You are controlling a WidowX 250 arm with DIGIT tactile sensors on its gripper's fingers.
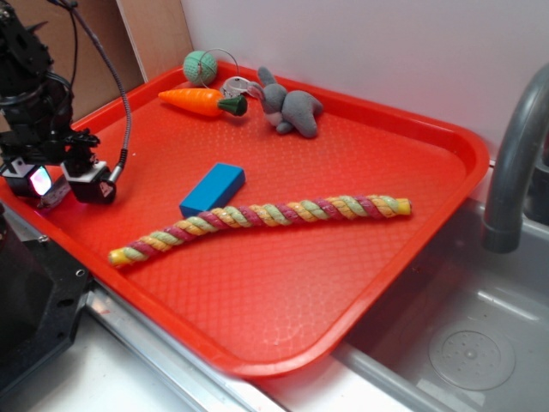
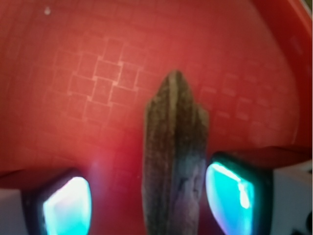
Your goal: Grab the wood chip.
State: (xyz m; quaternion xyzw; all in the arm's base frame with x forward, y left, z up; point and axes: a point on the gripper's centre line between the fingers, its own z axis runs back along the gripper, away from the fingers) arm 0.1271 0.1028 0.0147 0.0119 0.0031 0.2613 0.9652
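At the tray's (image 1: 446,137) left edge, the gripper (image 2: 146,196) stands spread either side of the wood chip (image 2: 175,156), which looks to touch only the right pad (image 2: 230,191), seemingly positioned for closing.

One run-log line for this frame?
phase: grasp approach | pincer: open, pads straddling wood chip | chip: not clamped, right pad close | place: red tray left edge
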